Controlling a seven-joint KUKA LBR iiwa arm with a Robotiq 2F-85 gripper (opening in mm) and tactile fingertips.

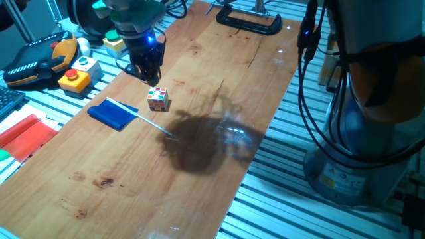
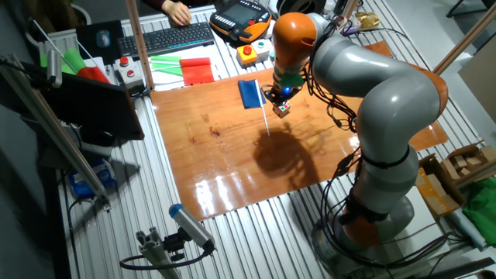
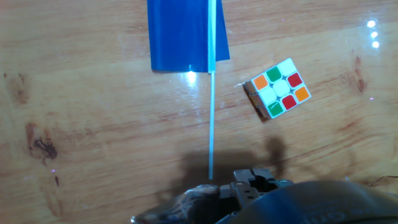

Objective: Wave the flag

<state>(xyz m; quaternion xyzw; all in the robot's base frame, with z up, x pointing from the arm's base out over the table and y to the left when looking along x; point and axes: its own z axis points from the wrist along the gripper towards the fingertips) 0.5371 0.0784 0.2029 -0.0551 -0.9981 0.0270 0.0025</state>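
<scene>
The flag lies flat on the wooden table, a royal-blue cloth [image 1: 114, 114] on a thin white stick [image 1: 156, 125]. Looking down from the hand, the cloth [image 3: 183, 34] is at the top and the stick [image 3: 212, 112] runs toward the camera. My gripper [image 1: 149, 73] hangs well above the table beyond the cube, apart from the flag and holding nothing. Its dark fingers sit close together and no gap is clear. From the other side, the gripper [image 2: 280, 98] is right of the cloth [image 2: 249, 94]. Only a bit of gripper hardware [image 3: 255, 182] shows low in the hand view.
A small multicoloured puzzle cube [image 1: 157, 98] [image 3: 278, 88] sits just right of the stick, between gripper and flag. A red sheet [image 1: 25, 136] and button boxes [image 1: 76, 74] lie off the table's left edge. A black clamp [image 1: 249, 21] sits at the far end.
</scene>
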